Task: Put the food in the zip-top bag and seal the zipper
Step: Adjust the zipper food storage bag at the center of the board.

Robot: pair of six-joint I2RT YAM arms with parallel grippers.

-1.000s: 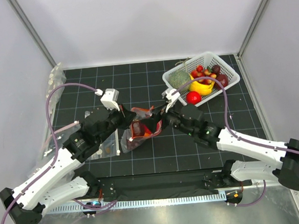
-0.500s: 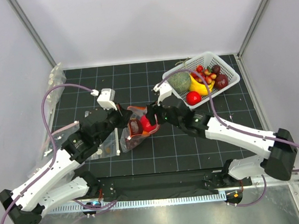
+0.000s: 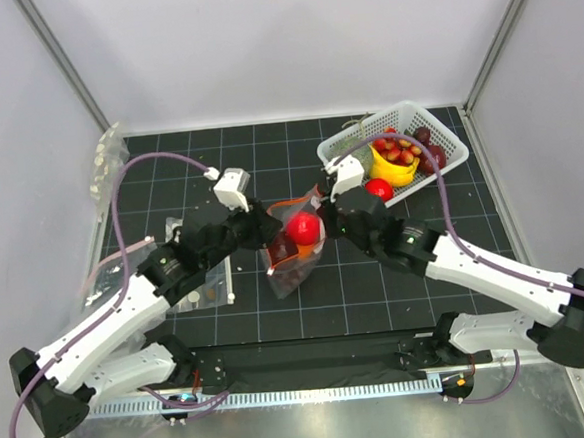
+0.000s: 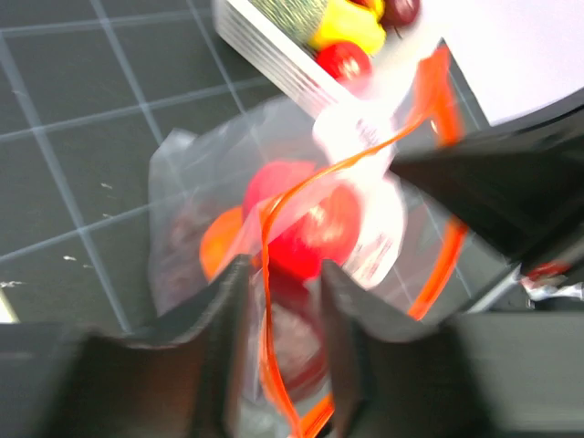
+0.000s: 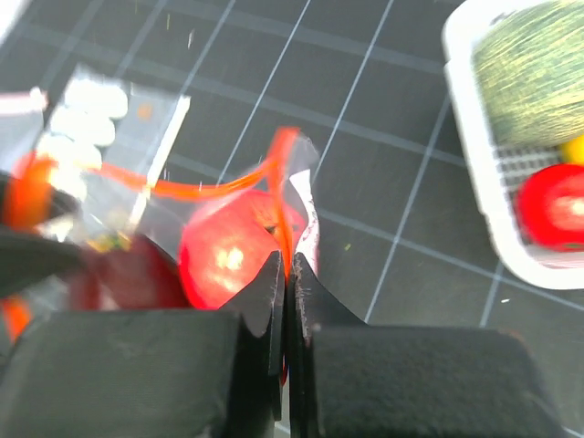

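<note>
Zip-top bag (image 3: 294, 269), one only, is held up open above the middle of the single black gridded table (image 3: 267, 151), between the two arms, which reach in from left and right. One white basket (image 3: 425, 182) sits in the far right corner against the wall and holds a green melon ball (image 5: 534, 73), a banana (image 3: 394, 170), a red ball (image 3: 377, 189) and small fruits too jumbled to count. Clear bags of white discs (image 3: 105, 152) are bunched at the far left edge. Inside the bag one bright red ball (image 3: 304, 228) shows plainly, with one orange ball (image 4: 217, 251) beside it; darker shapes below are blurred. The left gripper (image 4: 283, 283) stands narrowly parted, the zipper (image 4: 264, 274) running loose through the gap. The right gripper (image 5: 287, 274) is pressed together on the bag's mouth edge, beside the red ball. Bare grid shows beyond the bag toward the far wall.
</note>
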